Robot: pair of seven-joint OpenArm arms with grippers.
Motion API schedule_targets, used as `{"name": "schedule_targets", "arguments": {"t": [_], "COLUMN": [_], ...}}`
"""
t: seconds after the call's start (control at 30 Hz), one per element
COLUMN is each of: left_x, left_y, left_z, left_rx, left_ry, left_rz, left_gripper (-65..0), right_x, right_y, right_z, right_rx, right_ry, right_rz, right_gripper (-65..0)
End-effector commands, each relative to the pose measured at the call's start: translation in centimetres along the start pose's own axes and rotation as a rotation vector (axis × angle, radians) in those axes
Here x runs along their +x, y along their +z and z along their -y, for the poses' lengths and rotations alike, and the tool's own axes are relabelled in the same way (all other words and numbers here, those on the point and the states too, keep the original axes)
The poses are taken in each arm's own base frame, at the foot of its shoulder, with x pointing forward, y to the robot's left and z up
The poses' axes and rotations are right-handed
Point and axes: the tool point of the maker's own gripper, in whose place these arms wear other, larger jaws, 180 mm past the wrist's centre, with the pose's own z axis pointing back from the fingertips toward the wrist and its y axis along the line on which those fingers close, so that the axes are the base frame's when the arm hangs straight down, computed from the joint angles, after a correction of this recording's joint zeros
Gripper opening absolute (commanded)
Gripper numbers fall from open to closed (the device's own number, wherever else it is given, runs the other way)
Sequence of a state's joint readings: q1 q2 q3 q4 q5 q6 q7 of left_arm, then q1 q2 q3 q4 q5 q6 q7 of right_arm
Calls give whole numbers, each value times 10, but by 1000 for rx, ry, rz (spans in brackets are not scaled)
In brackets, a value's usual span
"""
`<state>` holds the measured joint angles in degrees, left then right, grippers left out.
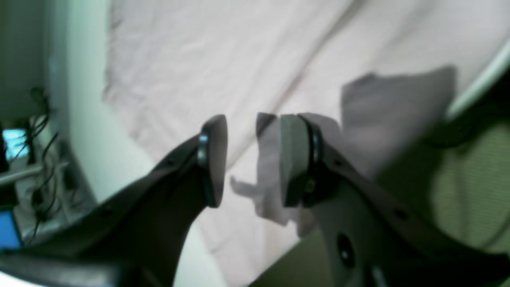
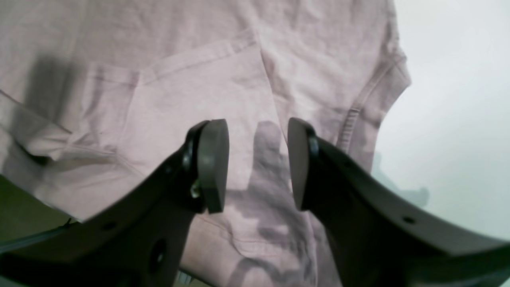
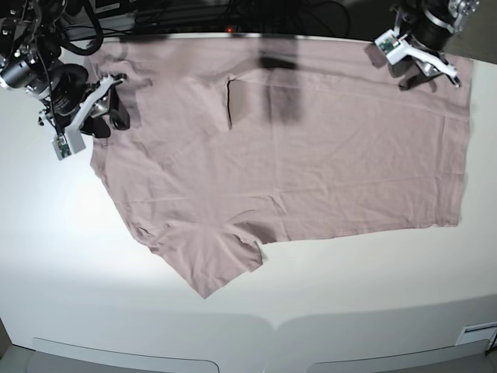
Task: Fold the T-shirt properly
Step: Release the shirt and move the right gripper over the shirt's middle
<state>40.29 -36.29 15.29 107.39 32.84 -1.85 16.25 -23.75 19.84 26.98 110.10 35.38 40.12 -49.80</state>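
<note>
The pink-mauve T-shirt lies spread sideways on the white table, hem to the right and one sleeve pointing at the front. A small flap is folded over the cloth near the back edge. My right gripper hovers over the shirt's left end. In the right wrist view this gripper is open above wrinkled T-shirt cloth with nothing between the pads. My left gripper is over the back right corner. In the left wrist view it is open over flat T-shirt cloth.
Dark cables and equipment crowd the table's back edge. In the left wrist view more cables and a blue screen show beyond the table's side. Bare white tabletop runs along the front and left of the shirt.
</note>
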Motion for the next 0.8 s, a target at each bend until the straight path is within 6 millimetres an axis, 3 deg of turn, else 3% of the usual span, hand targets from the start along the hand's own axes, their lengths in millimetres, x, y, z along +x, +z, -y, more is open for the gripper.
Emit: {"name": "schedule_targets", "arguments": {"t": [0.0,0.17,0.23,0.37,0.5,0.63,0.77], "left_x": [11,37,43,37,44,51,51], "left_y": [3,3,-1,-8,-7,-7,-10], "left_z": [0,24,14,-12,-6,12,6], "left_rx": [10,-13,42,147,124,48,64], "left_ry": [-29,-20,5,-13,12,2,-6], "left_rz": [37,86,90,36,68,89,85], "left_gripper": [-435,-435,-435,-435,-435,-435,-435], "right_x": [15,18,20,15,15,16,7], "right_y": [4,4,4,2,-3,-5,-10], "right_z": [1,1,-5,-32,-44,-53,-89], "right_rx": [1,3,38,167,208,236,371], "right_ry": [14,14,-9,-62,-55,-55,-59], "right_rz": [48,59,68,36,32,41,-14], "right_gripper": [-395,-395,-395,-395,-395,-395,-395]}}
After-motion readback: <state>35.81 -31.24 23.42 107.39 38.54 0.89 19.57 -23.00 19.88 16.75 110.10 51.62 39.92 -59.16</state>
